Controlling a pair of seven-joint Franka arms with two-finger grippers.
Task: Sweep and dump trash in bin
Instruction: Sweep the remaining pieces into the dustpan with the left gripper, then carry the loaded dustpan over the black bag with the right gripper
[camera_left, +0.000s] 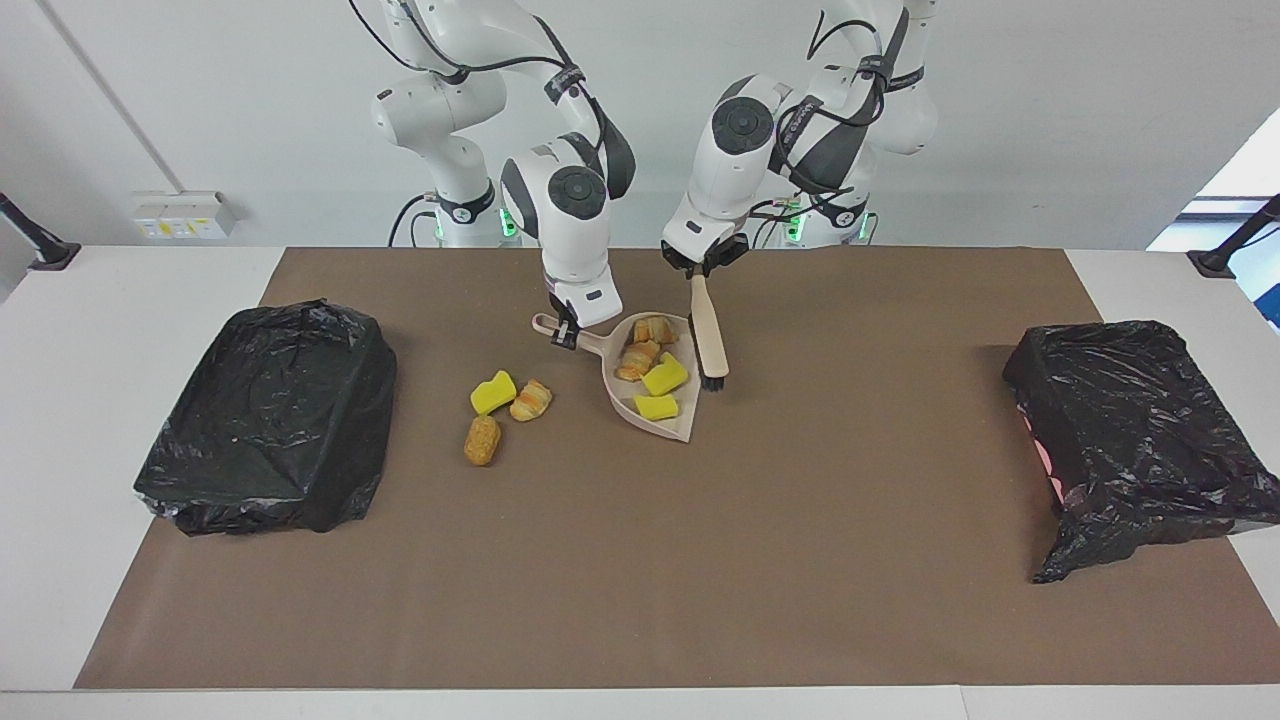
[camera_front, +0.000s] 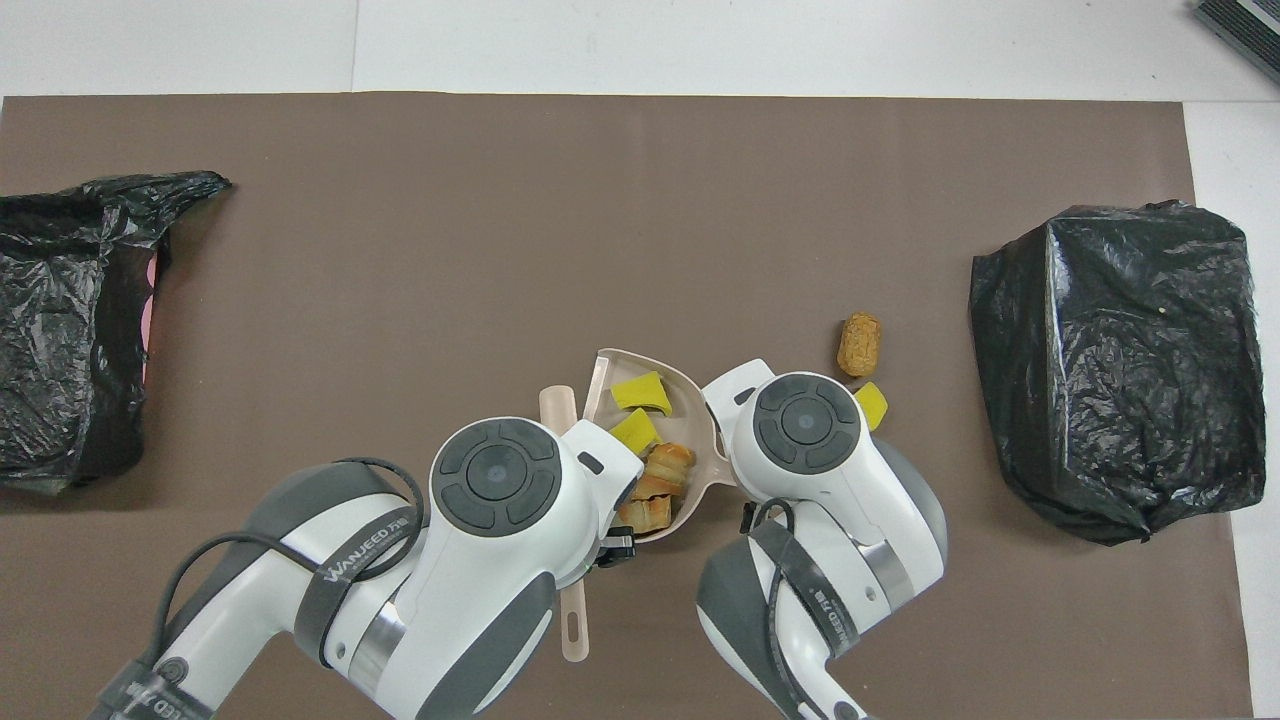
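Note:
My right gripper (camera_left: 566, 335) is shut on the handle of the beige dustpan (camera_left: 611, 386), which rests on the brown mat. In the pan lie two croissant pieces (camera_left: 637, 360) and two yellow foam chunks (camera_left: 664, 377) of trash. My left gripper (camera_left: 700, 272) is shut on the beige brush (camera_left: 708, 335), whose black bristles point down just beside the pan's open edge. More trash lies on the mat toward the right arm's end: a yellow chunk (camera_left: 492, 392), a croissant (camera_left: 531, 399) and a bread lump (camera_left: 482, 440). From overhead the arms hide both grippers; the dustpan (camera_front: 692, 392) and brush (camera_front: 556, 405) show.
Two bins lined with black bags stand on the table. One bin (camera_left: 270, 415) is at the right arm's end, near the loose trash. The other bin (camera_left: 1140, 430) is at the left arm's end. The brown mat (camera_left: 640, 560) covers the middle.

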